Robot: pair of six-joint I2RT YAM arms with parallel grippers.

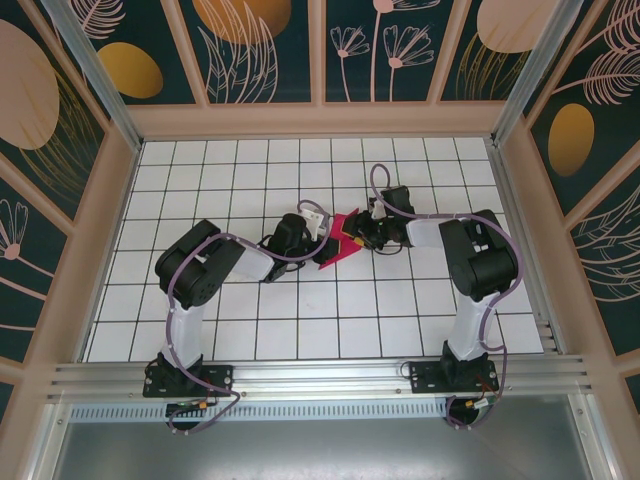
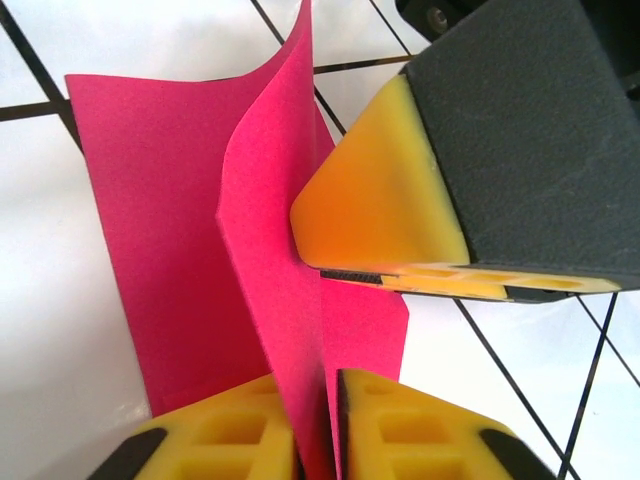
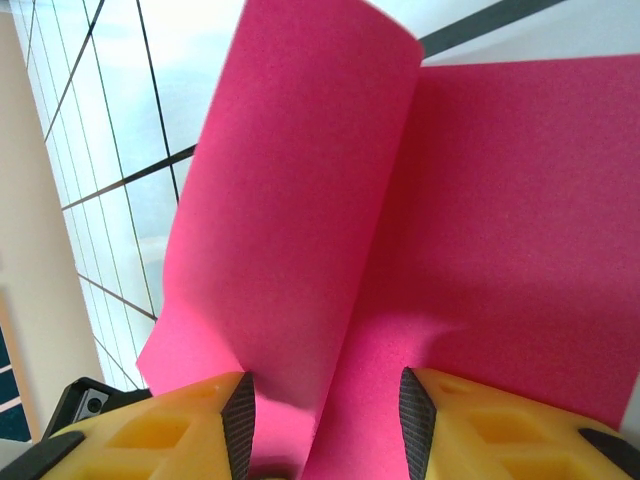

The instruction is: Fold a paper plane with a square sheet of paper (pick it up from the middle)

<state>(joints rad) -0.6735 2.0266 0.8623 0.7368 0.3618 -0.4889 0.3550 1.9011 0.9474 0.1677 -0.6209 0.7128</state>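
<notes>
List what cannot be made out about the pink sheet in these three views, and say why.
Top view: the square sheet of paper is too small; left gripper and right gripper cover its folds.
Left wrist view: its lower edge hides behind the fingers.
Right wrist view: frame edges cut off its right side and bottom.

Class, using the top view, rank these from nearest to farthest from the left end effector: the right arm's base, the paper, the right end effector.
1. Paper: touching the left end effector, mid-table.
2. Right end effector: just across the paper, on the right.
3. Right arm's base: at the near edge, far right.
</notes>
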